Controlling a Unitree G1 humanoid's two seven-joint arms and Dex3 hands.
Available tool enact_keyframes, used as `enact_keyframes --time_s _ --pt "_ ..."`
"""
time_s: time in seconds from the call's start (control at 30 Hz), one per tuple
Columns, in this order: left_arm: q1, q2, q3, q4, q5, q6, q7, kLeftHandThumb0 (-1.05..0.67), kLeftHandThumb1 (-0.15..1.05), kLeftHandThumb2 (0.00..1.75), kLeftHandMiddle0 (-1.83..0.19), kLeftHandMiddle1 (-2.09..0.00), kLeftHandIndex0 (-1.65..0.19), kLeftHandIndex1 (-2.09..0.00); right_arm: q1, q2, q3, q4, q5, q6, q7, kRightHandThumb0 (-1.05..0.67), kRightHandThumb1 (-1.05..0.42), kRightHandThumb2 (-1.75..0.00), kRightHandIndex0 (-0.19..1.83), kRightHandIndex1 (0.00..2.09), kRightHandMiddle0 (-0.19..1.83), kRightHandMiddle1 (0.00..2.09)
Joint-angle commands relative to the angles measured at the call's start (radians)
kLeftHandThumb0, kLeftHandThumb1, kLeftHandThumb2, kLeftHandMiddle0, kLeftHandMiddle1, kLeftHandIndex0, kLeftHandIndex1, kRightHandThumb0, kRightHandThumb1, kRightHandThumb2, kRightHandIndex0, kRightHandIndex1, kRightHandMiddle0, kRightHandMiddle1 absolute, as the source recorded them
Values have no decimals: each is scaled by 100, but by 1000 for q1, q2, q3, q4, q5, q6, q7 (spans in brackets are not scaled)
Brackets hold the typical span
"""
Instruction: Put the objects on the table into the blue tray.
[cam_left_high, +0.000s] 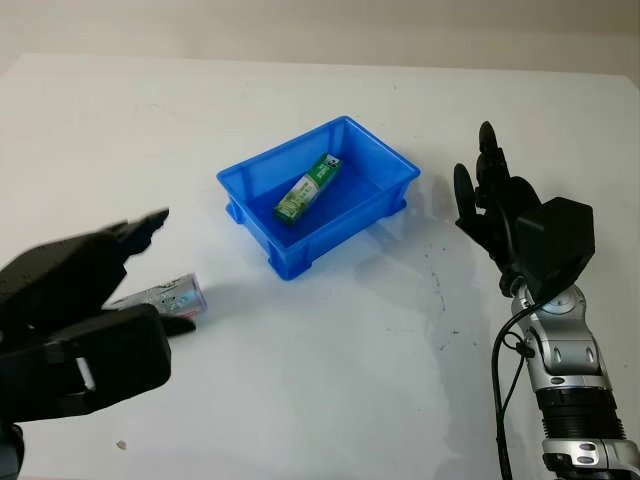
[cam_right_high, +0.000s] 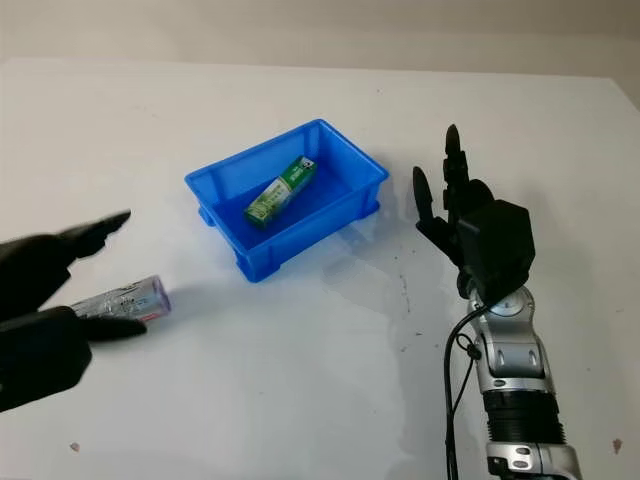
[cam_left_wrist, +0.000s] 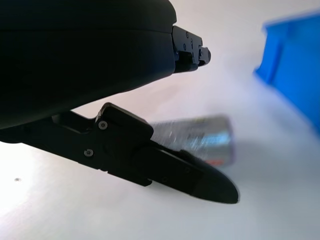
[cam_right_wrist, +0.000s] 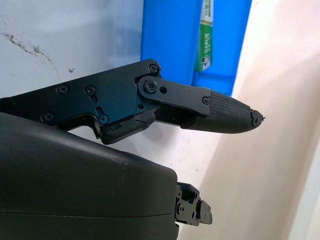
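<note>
Left hand (cam_left_high: 90, 300) brackets the silver tube (cam_left_high: 165, 297) on the table, open, gripping nothing; green box (cam_left_high: 308, 188) already lies in the blue tray (cam_left_high: 375, 150); right hand (cam_left_high: 500, 205) hangs open beside it; one object left.

Head stereo pair overlooks table (cam_left_high: 330, 390); wrist cameras sit close above it.

I see my left hand (cam_left_high: 85, 300) low at the near left, black shell toward the camera, open, one finger (cam_left_high: 150, 222) stretched forward and another (cam_left_wrist: 200, 177) reaching beneath it, holding nothing. My right hand (cam_left_high: 500, 205) is raised at the right on its silver forearm (cam_left_high: 570, 385), wrist bent up, open, fingers (cam_right_high: 455, 165) pointing away from me, nothing in it.
</note>
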Motion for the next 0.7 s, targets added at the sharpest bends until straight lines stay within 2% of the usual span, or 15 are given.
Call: enact_keyframes --time_s 0.0,0.1,0.2,0.23,0.27,0.3,0.37,0.43,0.53,0.67 --pt "-16 15 -44 37 49 -8 -22 -68 91 3 -16 -7 -8 -7 -11 -3 -5 -1 2 -18 6 -81 -105 -66 -19 0 -19 0" --pt "-24 -15 -77 121 81 -73 13 -60 88 3 -22 -9 -15 -11 -14 -6 -6 8 1 -28 13 -81 -105 -68 -19 0 -19 0" --pt "-45 -35 -110 204 108 -146 39 -58 91 5 -32 -16 -28 -18 -14 -2 -11 11 8 -36 17 -80 -105 -68 -19 0 -19 0" --pt "-56 -46 -119 230 116 -165 48 -58 94 5 -19 -64 -24 -44 -13 -1 -11 10 9 -35 18 -80 -105 -68 -19 0 -19 0" --pt "-75 -59 -135 258 133 -179 54 -56 98 8 -10 -142 -13 -106 -12 0 -13 7 10 -33 18 -81 -105 -68 -19 0 -19 0" --pt "-92 -71 -151 280 156 -193 62 -54 101 12 -22 -175 -8 -140 -11 0 -13 6 10 -34 18 -81 -105 -67 -19 0 -19 0" --pt "-116 -93 -171 311 200 -222 82 -51 104 27 -45 -202 -1 -190 -9 -1 -13 5 6 -32 14 -81 -105 -67 -19 0 -19 0" --pt "-124 -117 -171 325 231 -250 111 -50 105 38 -48 -208 0 -204 -8 -1 -14 5 5 -32 12 -81 -105 -67 -19 0 -19 0" --pt "-126 -158 -147 327 239 -282 151 -51 105 48 -52 -209 -4 -209 -6 2 -15 4 9 -30 13 -81 -105 -66 -19 0 -19 0" --pt "-121 -221 -98 316 222 -329 245 -50 105 56 -83 -209 -13 -209 -3 3 -13 -4 6 -21 9 -81 -105 -65 -19 0 -19 0"
